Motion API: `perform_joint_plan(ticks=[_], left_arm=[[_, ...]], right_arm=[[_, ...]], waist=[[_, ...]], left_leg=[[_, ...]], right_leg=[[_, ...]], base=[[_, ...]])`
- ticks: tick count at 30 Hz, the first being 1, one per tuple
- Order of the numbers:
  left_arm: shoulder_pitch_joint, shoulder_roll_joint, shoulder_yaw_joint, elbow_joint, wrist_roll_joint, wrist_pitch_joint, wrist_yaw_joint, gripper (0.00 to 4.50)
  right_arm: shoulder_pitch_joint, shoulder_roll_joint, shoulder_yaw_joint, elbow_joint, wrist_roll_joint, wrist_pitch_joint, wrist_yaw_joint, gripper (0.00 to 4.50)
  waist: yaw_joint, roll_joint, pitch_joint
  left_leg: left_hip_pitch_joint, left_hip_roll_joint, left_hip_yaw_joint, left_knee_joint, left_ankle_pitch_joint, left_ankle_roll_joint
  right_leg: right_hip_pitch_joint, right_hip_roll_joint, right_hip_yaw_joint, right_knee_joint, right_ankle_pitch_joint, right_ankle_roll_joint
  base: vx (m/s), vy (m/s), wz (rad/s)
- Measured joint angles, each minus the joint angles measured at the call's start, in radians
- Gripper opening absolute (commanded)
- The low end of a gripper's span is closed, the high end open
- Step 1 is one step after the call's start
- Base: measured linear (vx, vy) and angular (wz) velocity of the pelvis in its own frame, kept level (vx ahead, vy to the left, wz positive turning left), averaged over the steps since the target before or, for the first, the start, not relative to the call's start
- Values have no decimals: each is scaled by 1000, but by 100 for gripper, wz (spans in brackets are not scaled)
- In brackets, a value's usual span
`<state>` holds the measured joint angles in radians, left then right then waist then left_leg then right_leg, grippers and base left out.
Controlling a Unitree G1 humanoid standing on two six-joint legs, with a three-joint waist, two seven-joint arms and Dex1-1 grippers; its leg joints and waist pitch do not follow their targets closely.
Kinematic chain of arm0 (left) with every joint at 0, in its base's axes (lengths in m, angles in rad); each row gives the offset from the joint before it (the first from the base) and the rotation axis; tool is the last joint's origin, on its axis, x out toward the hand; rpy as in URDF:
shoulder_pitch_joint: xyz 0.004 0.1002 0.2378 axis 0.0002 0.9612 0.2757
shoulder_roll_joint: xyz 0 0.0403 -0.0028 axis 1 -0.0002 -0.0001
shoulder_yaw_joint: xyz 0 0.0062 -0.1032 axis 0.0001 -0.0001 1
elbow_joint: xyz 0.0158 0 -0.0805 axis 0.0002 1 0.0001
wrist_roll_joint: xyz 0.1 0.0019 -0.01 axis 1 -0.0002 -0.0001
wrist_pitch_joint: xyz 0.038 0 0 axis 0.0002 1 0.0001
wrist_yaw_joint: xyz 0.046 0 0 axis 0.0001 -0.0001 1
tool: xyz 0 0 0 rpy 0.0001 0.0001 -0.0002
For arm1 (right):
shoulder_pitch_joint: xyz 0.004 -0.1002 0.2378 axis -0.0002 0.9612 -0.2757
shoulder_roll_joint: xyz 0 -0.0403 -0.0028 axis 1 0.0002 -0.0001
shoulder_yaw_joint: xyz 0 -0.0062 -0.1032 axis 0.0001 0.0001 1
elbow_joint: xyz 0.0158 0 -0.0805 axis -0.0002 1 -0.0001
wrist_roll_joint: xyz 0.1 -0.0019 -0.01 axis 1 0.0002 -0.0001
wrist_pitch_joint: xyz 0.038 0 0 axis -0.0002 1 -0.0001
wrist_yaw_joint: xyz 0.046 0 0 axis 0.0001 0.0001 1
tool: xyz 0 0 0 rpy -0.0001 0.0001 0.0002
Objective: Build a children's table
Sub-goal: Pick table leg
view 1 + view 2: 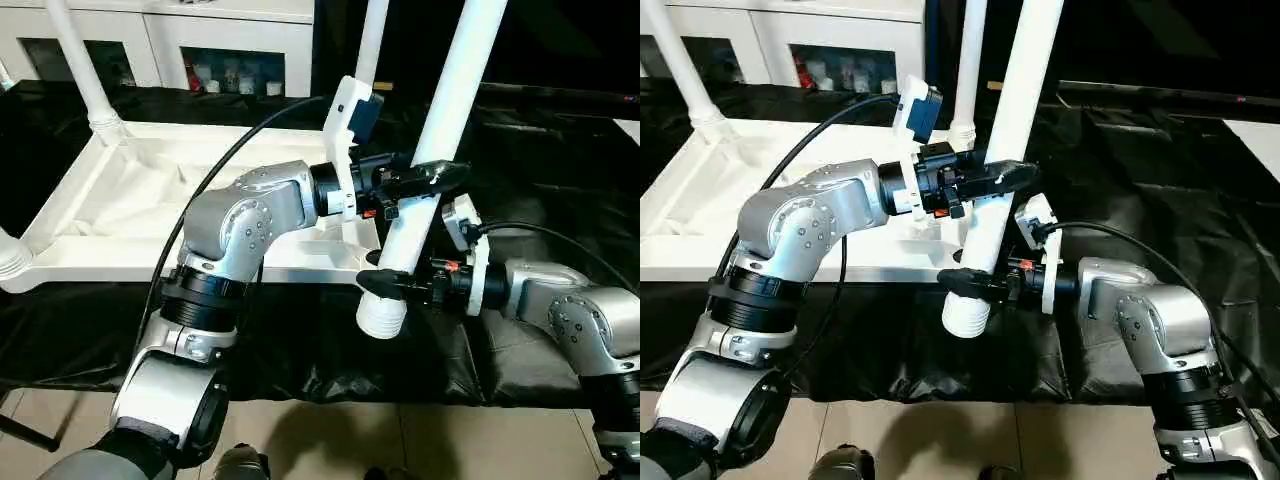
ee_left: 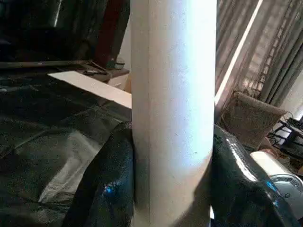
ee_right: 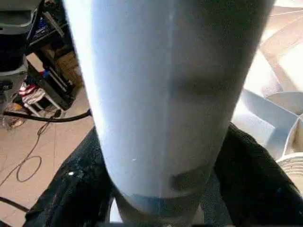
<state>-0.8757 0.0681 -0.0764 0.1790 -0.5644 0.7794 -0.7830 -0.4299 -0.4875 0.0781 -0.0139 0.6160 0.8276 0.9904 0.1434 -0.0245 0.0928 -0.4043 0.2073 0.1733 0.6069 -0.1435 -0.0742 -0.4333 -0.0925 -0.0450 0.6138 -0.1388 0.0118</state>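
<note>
Left wrist view has the free leg (image 2: 173,113) standing between the two black fingers (image 2: 106,184) of the left end effector (image 1: 415,180), both pads pressed to the tube, so that end effector is clamped about halfway open on the leg's middle. Below it, the right end effector (image 1: 395,283) brackets the same leg just above its ribbed lower end; its fingers sit on either side of the tube, opened wider, and whether they grip or merely cradle it I cannot tell.

The leg leans slightly from upright, its ribbed end hanging in the air just off the near edge of the table top (image 1: 120,200). The top lies upside down on the black-draped worktop (image 1: 560,180), beyond and beside the left end effector, with other legs (image 1: 85,65) already standing in their corner sockets.

By the look of it, the leg is a hollow plastic tube: light, stiff and smooth, so it probably slides or twists in a loose hold. Its taper means a grip low down meets a wider section. Two holds spaced apart, one mid-length and one near the ribbed end, should steer that end into the near corner socket best.
</note>
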Motion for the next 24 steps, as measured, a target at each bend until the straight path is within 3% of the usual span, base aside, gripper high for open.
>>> perform_joint_plan(ticks=[6,11,13,23,24], left_arm=[[-1,-1,2,6,0,-1,2,179],[-2,-2,2,12,0,-1,3,179],[-2,-2,2,12,0,-1,3,179],[-2,-3,5,16,0,-2,17,179],[-2,-7,11,22,-1,-2,17,249]], right_arm=[[0,-1,8,0,2,2,17,302],[0,-1,8,0,2,2,18,263],[0,-1,8,0,2,2,18,225],[0,-1,9,-1,2,2,20,191],[0,-1,8,-1,2,2,20,190]], waist=[[0,0,0],[0,0,0],[0,0,0],[0,0,0],[0,0,0]], left_leg=[[0,0,0,0,0,0],[0,0,0,0,0,0],[0,0,0,0,0,0],[0,0,0,0,0,0],[0,0,0,0,0,0]], right_leg=[[0,0,0,0,0,0],[0,0,0,0,0,0],[0,0,0,0,0,0],[0,0,0,0,0,0],[0,0,0,0,0,0]], base=[[0,0,0],[0,0,0],[0,0,0],[0,0,0],[0,0,0]])
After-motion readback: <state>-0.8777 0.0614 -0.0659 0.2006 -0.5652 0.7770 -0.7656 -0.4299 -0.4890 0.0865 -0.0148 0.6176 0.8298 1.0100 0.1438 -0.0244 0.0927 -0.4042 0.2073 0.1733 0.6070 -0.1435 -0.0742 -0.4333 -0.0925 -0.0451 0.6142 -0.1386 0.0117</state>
